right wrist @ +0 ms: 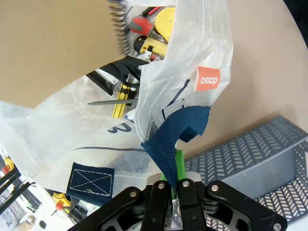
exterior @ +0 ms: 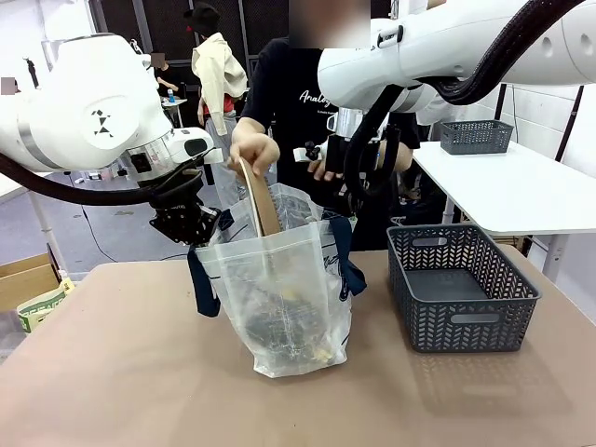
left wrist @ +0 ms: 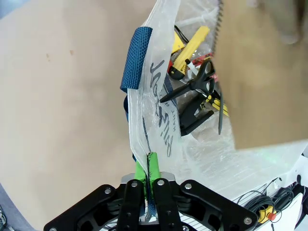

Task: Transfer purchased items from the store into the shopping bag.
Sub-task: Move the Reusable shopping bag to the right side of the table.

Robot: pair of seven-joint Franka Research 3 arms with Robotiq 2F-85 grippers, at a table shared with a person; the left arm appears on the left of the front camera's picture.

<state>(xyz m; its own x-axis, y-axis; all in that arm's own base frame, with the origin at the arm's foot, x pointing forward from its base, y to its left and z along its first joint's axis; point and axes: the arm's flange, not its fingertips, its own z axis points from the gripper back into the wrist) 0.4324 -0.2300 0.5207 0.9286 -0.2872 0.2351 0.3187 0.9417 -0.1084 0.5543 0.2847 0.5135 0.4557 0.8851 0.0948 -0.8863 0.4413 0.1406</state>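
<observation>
shopping bag (exterior: 289, 298) upright on the brown table (exterior: 112, 372), just beside the grey basket (exterior: 466, 326), on the robot's left of it, not touching it. long way of the bag up and down, bottom on the table, mouth open to the top. mouth pulled wide in a line going toward the basket and away from it. see-through sides with dark writing. navy strap (exterior: 200, 284) hanging on the side far from the basket, second navy strap (exterior: 346, 256) on the side near the basket.

left gripper (exterior: 191, 223) at the bag's top edge, on the side far from the basket. white left arm coming in low from that side, wrist tipped down, fingers pointing down at the edge. seen from the left wrist, green pads (left wrist: 140, 174) squeezed tight together with a thin fold of the bag's plastic between them.

right gripper (exterior: 352, 207) at the bag's top edge, on the side near the basket, partly hidden behind its own cables. white right arm high up, reaching across above the basket, then bending down. seen from the right wrist, fingers pinched tight on the bag's edge, with a fold of navy strap going in between them.

person's hand (exterior: 253, 149) above the bag's mouth, farther from the basket than the right gripper, fingers curled round the top of a brown spiral notebook (exterior: 263, 200). notebook standing on end, a bit tilted, lower part down inside the bag.

deep in the bag: black scissors (left wrist: 197, 84) and yellow tools (left wrist: 190, 45).
</observation>
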